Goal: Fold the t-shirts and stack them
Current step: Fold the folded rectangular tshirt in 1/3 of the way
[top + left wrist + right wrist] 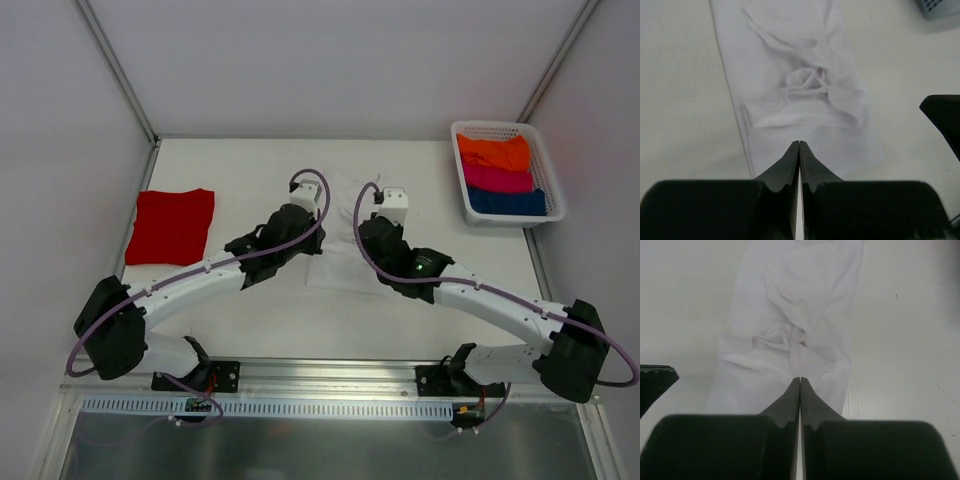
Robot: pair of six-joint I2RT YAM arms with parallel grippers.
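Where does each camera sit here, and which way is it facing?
Top external: above and behind the robot, looking down on table, left arm, right arm, red t-shirt, basket.
Left wrist: on the left arm, looking past the shut left gripper at the white t-shirt.
Right wrist: same, past the shut right gripper.
Both wrist views share the white t-shirt.
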